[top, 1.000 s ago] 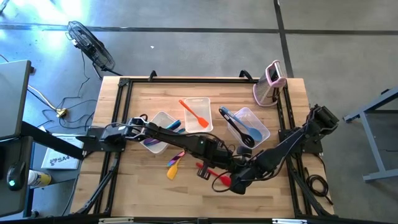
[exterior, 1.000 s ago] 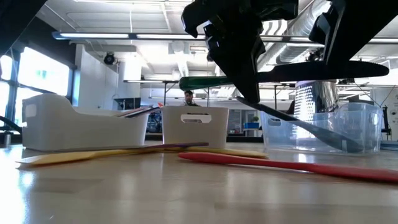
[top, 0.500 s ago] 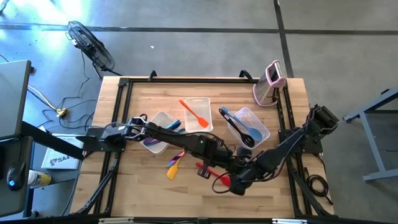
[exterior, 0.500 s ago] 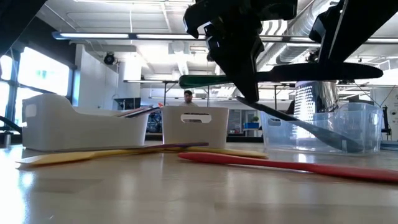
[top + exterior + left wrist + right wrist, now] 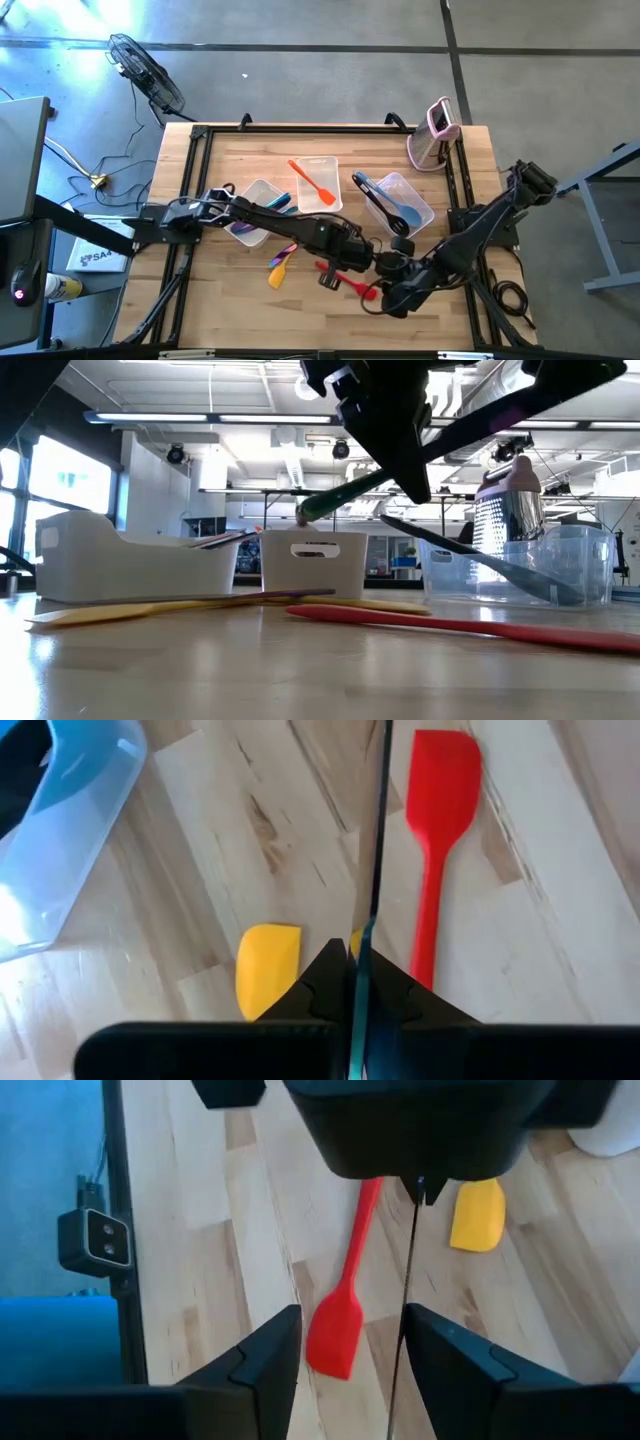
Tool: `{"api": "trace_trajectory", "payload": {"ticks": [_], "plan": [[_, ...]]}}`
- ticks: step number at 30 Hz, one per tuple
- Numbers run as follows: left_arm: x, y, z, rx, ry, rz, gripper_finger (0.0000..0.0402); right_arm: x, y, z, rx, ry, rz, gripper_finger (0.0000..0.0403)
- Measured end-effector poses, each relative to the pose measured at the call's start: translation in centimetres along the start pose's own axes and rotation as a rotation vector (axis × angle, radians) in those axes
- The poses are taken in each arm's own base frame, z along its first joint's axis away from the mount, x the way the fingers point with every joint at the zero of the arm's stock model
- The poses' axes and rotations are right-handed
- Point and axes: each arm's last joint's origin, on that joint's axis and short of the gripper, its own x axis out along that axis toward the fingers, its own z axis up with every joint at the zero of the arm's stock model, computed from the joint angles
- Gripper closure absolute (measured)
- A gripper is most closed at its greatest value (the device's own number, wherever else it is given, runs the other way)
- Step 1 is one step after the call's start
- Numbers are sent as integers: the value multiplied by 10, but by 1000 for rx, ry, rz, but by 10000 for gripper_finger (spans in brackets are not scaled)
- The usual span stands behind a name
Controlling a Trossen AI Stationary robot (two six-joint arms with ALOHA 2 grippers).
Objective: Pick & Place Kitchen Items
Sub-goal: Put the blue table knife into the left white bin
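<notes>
Dark slim utensil pinched above the flat red silicone spatula

My left gripper (image 5: 352, 988) is clamped on a thin green-handled utensil (image 5: 378, 830), raised just above the red spatula (image 5: 352, 283) on the wooden table (image 5: 230, 300). My right gripper (image 5: 350, 1342) hangs beside it, fingers parted, empty.

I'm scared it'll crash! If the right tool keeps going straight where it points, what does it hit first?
Probably the left tool, right ahead of the right tool, whose fingers stand open around the thin dark utensil the left one holds. The red spatula lies below; depth is unclear.

Pale grained wood table (image 5: 230, 285), matt red rubbery spatula (image 5: 436, 840), clear glossy plastic tub (image 5: 540, 565)
</notes>
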Motion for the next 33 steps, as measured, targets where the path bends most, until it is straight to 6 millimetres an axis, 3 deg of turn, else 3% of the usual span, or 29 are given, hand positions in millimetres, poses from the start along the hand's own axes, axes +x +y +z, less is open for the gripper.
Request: {"api": "trace_trajectory", "payload": {"ticks": [17, 33], "plan": [[3, 2, -7, -30, 63, 3, 401, -17, -15, -11, 28, 113, -88, 244], [0, -18, -20, -45, 229, -11, 401, -71, -10, -37, 190, 172, 49, 244]]}}
